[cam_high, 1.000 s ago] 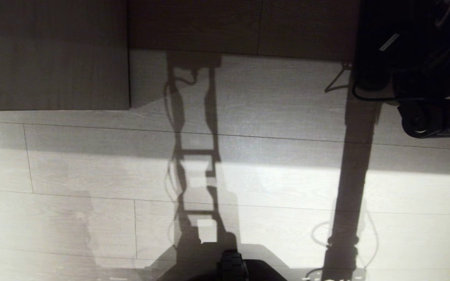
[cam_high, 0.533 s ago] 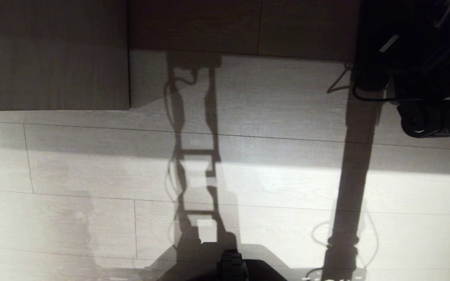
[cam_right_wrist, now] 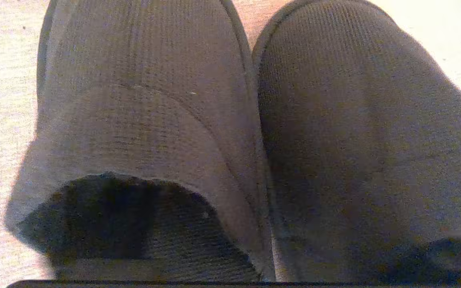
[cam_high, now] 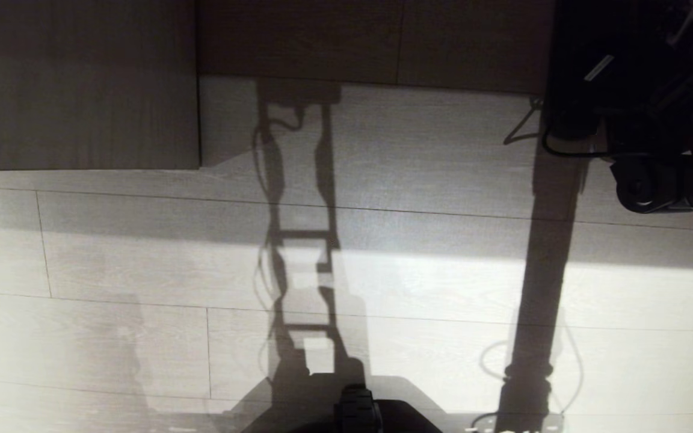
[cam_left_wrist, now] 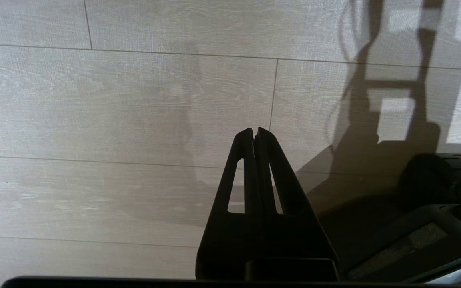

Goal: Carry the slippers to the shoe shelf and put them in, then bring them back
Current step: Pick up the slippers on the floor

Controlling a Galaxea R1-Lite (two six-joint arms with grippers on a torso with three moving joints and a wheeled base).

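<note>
Right arm (cam_high: 641, 102) reaching low over the floor (cam_high: 142, 337) at the far right, beside the dark wooden cabinet front (cam_high: 76, 84); left gripper (cam_left_wrist: 255, 136) hanging parked over bare floor boards, its fingers (cam_left_wrist: 268, 168) pressed together and holding nothing.

Step in hand, as judged: a grasp or a release at the slippers (cam_right_wrist: 254, 140), either at pick-up or at set-down; which of the two cannot be told. The right wrist camera is looking straight down the pair from close behind the heels. The right gripper's own fingers are lying outside that view, and in the head view the hand is a dark mass, so whether they are open, closing or gripping cannot be told.

Next move, as judged: a firm hold across both slippers at once, or clearance from them, before the base is driving anywhere.

The slippers are resting side by side on a pale surface, touching along their inner edges, toes pointing away from the wrist. Both are dark grey, ribbed soft fabric with rounded closed toes; the foot opening (cam_right_wrist: 126, 216) of one is gaping dark toward the camera. Soft uppers are likely to be yielding under pressure.
</note>
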